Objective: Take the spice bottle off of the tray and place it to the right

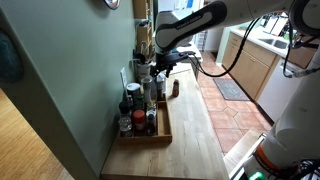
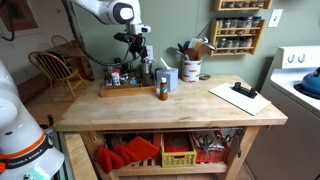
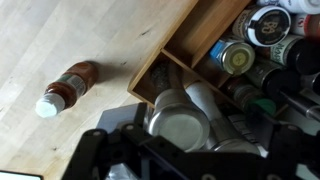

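- The tray (image 1: 166, 128) runs along the green wall at centre-left of an exterior view and is packed with jars and bottles.
- The gripper (image 1: 163, 64) hangs above the tray's far end. In the wrist view its dark fingers fill the bottom edge over a white-lidded jar (image 3: 185, 128). They are parted.
- The spice bottle (image 1: 175, 88) sits right of and below the gripper in the exterior views. It stands upright on the wooden table (image 1: 195, 130), just beside the tray's outer wall and not inside it.
- Judgement: the bottle looks already off the tray. Its long axis is vertical, so reaching it means moving rightward and down.
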{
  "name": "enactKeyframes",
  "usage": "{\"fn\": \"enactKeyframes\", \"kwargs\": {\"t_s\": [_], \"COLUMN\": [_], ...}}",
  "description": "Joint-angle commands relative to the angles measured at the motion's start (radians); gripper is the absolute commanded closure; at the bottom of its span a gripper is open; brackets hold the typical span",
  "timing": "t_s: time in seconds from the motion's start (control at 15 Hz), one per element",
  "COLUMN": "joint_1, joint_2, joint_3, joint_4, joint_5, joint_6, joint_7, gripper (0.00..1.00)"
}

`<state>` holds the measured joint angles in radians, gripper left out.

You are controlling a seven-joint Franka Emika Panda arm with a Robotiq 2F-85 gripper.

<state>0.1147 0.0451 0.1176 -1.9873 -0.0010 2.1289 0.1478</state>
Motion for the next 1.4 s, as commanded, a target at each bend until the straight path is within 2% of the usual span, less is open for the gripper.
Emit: {"fn": "enactKeyframes", "kwargs": {"t_s": [0.0, 0.6, 1.33], "joint_1": [0.000, 0.003, 0.003], "joint_2": [0.045, 0.103, 0.135], "joint_3": [-0.008, -0.013, -0.013], "joint_4": [0.032, 0.084, 0.080], "joint_5": [-0.048, -0.089, -0.078], "joint_6": [0.022, 0.018, 0.045], "joint_7": [-0.005, -0.018, -0.073], "gripper": [0.00, 0.00, 0.00]}}
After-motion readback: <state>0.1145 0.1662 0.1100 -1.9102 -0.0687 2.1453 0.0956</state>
